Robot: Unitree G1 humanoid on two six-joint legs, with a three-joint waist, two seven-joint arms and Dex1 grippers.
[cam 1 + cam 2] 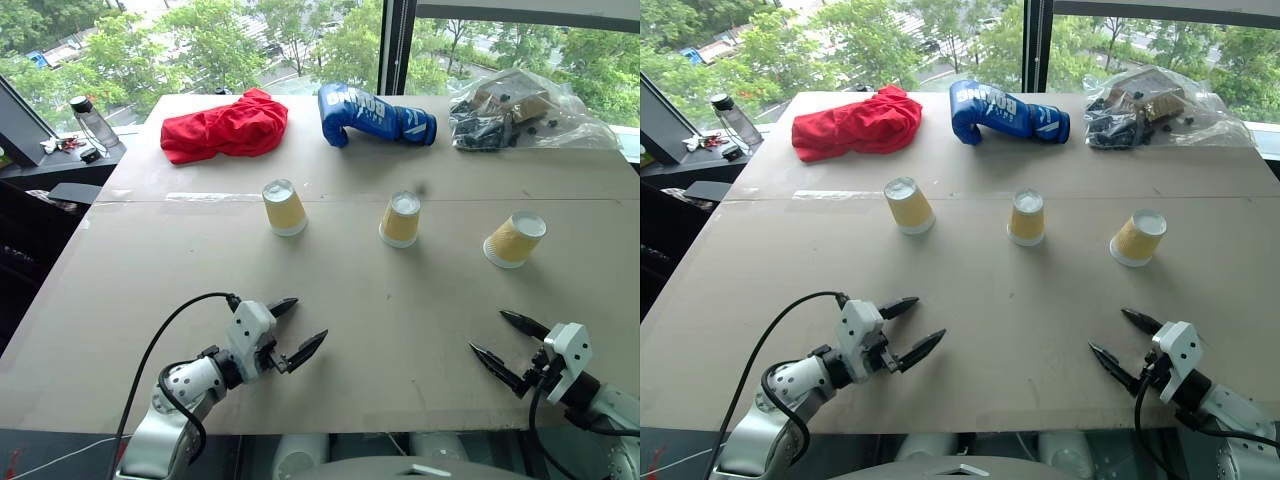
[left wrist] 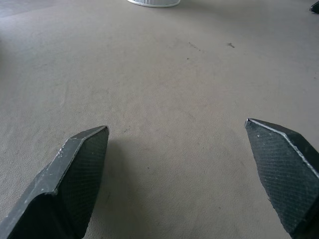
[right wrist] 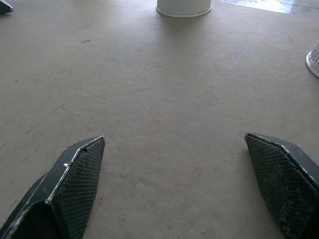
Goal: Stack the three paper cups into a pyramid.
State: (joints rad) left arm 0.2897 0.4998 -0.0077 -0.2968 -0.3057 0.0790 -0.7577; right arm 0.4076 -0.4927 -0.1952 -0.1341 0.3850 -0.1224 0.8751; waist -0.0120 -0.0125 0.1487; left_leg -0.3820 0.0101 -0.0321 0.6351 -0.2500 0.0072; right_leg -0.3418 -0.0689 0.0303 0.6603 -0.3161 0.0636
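Three paper cups (image 1: 285, 207) (image 1: 401, 220) (image 1: 514, 240), one red cloth (image 1: 224, 127), one blue boxing glove (image 1: 372, 115), one plastic bag (image 1: 520, 110), one bottle (image 1: 92, 122)

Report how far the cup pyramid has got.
Done: nothing. The left cup, middle cup and right cup stand apart in a row, upside down, none stacked.
In hand: nothing; left gripper and right gripper are open and empty, short of the cups.
Left: the entire pyramid.

matt beige table (image 1: 400, 320), ribbed paper cups (image 1: 284, 207), glossy blue glove (image 1: 372, 114)
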